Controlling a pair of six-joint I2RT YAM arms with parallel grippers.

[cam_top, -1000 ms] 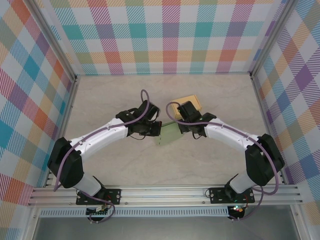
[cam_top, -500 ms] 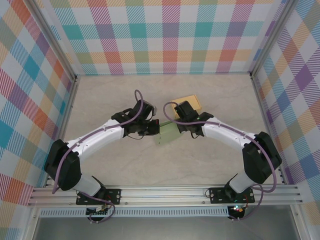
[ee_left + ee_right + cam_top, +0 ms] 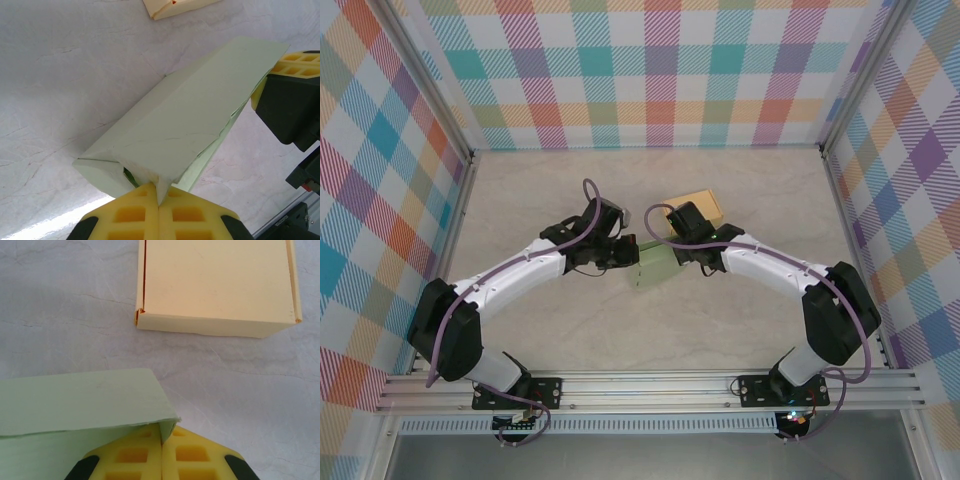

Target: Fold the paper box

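The paper box [image 3: 655,268] is a pale green, partly flattened carton held just above the table between both arms. My left gripper [image 3: 632,258] is shut on its left corner; in the left wrist view the yellow pads [image 3: 135,210] pinch a flap of the green box [image 3: 185,125] at the left gripper [image 3: 159,187]. My right gripper [image 3: 678,256] is shut on the opposite edge; the right wrist view has the right gripper [image 3: 161,437] clamping a thin flap of the green box [image 3: 80,400]. The right gripper's pad [image 3: 295,62] appears at the box's far end.
A closed pale yellow box [image 3: 695,205] lies on the marble table [image 3: 550,200] just behind the right gripper, seen close as the yellow box [image 3: 215,285] and at the yellow box [image 3: 175,6]. Plaid walls [image 3: 650,70] enclose the table on three sides.
Both wrists have crept slightly to the left, the green box staying practically in place. Both grips are unchanged.
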